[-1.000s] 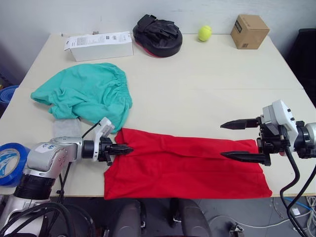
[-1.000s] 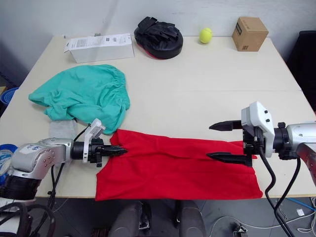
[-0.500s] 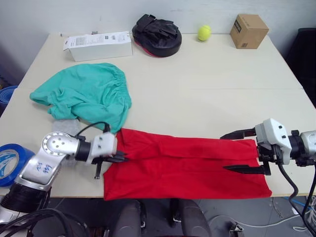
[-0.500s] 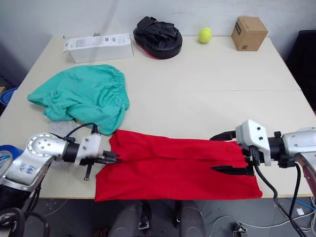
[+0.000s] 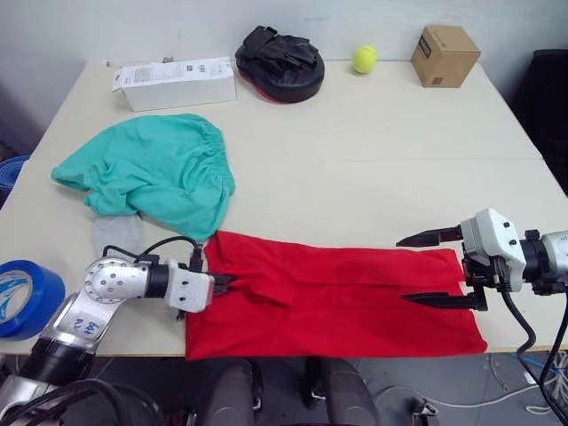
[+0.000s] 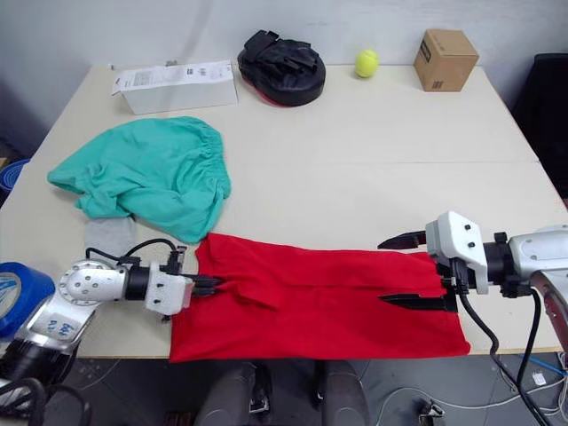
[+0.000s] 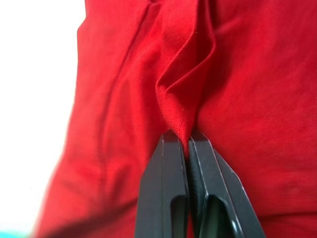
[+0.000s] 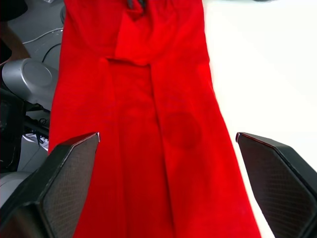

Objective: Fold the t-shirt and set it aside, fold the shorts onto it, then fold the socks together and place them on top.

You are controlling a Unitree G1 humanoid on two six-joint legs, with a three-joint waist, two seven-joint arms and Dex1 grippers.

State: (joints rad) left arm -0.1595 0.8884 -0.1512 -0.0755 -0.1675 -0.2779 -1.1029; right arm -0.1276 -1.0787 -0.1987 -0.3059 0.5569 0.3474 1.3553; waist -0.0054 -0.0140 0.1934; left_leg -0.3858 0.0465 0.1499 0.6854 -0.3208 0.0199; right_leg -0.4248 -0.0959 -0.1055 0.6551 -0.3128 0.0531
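- This is looking like a robot lab or test room, not a home.
- A big, plain, pale table (image 5: 373, 169) is standing by a bare grey wall.
- Odd things are sitting along the far edge: a white box (image 5: 175, 82), a black boxing pad (image 5: 281, 62), a tennis ball (image 5: 364, 59) and a small cardboard box (image 5: 445, 55).
- A roll of blue tape (image 5: 27, 297) is lying at the left.
- Cables are trailing on the floor under the table's right corner.

No print on anything here is legible.
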